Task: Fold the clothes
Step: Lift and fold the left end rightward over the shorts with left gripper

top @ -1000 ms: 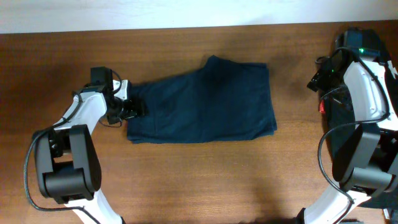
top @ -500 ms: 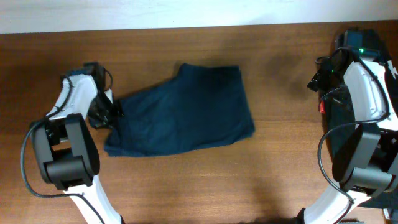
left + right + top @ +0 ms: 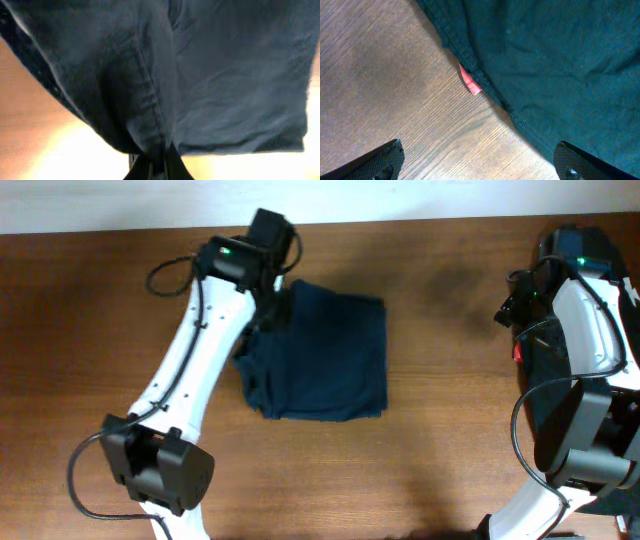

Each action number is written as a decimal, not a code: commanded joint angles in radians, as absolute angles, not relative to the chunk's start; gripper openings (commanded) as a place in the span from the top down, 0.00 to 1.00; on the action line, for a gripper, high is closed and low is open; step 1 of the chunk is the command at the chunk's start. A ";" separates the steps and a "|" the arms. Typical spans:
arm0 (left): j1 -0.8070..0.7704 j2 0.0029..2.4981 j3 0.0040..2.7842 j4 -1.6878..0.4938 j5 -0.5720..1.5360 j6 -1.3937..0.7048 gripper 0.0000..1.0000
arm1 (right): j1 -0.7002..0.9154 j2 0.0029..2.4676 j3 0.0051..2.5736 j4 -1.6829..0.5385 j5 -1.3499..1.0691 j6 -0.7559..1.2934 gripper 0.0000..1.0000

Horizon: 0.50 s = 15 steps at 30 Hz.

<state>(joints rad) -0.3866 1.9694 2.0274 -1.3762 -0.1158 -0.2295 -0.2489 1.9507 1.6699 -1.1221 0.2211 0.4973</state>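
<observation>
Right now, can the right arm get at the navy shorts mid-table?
Probably yes, at the edge nearest it. Bare table lies between the right gripper and the navy shorts, and nothing blocks it. The left gripper holds the upper-left part, so that side is taken.

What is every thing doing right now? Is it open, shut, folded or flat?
Shorts: partly folded over, one edge lifted.
Left hand: shut on the shorts' edge.
Right hand: open, holding nothing.
Dark cloth: lying rumpled below the right hand.
Red tag: sticking out from under the dark cloth's hem.
</observation>
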 commanded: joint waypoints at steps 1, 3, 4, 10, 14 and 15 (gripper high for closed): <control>-0.451 2.018 2.046 -1.292 -0.039 -0.242 0.99 | -0.250 1.942 1.681 -1.122 0.240 0.506 0.01; -0.476 2.077 2.046 -1.239 0.028 -0.243 0.99 | -0.250 1.942 1.681 -1.122 0.240 0.506 0.01; -0.493 2.117 2.046 -1.223 0.026 -0.243 0.99 | -0.250 1.942 1.681 -1.122 0.240 0.506 0.01; -0.315 2.107 2.228 -1.560 -0.315 -0.352 0.99 | -0.250 1.942 1.681 -1.122 0.240 0.506 0.01; -0.145 2.090 2.406 -1.688 -0.363 -0.347 0.99 | -0.250 1.942 1.681 -1.122 0.240 0.506 0.01; -0.125 2.068 2.406 -1.688 -0.363 -0.347 0.99 | -0.250 1.942 1.681 -1.122 0.240 0.506 0.01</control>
<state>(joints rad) -0.1764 2.1178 2.3714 -1.6863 -0.3141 -0.3340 -0.2489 1.9507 1.6699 -1.1217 0.2207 0.4976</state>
